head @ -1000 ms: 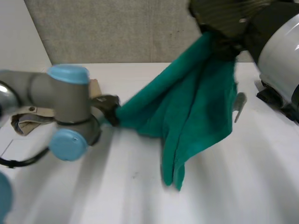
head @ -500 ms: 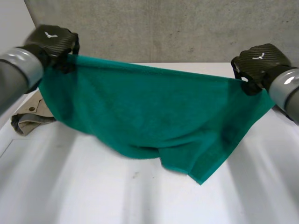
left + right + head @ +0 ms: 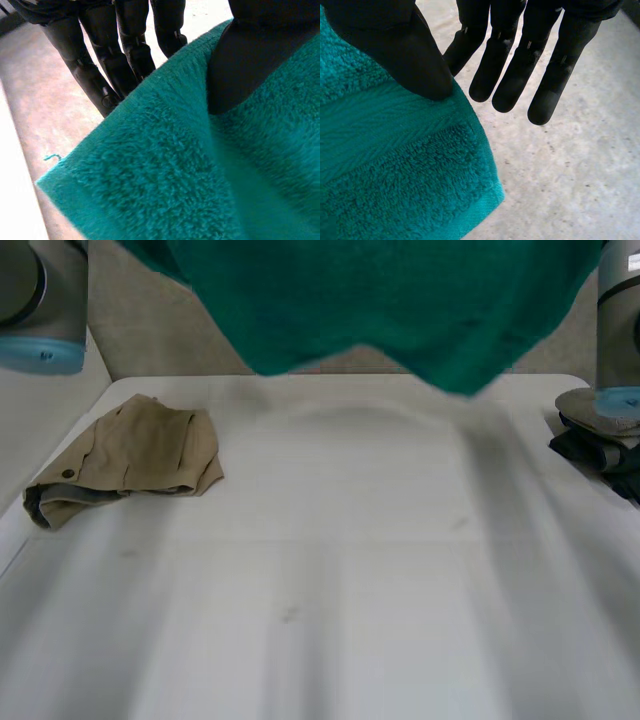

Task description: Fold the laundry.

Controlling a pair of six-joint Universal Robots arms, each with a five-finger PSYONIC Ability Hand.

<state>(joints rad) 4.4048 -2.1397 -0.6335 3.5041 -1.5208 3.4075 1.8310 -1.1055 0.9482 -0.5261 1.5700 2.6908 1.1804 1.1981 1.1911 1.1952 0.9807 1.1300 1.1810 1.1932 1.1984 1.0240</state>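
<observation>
Towel [image 3: 400, 300], green and fluffy, hangs high over the white tabletop [image 3: 350, 570], spread wide and not touching it. Left hand [image 3: 250, 60] pinches it by the edge near a corner, thumb on the front and fingers behind. Right hand [image 3: 395, 45] has its thumb clamped on the woven band at a corner, with its fingers sticking straight out past the hem. Tan shorts [image 3: 130, 455] lie crumpled on the tabletop's left side.

White table [image 3: 350, 590], khaki garment [image 3: 130, 455]

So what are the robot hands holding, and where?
The green towel: left robot hand pinches its edge near one corner, right robot hand near another.
</observation>
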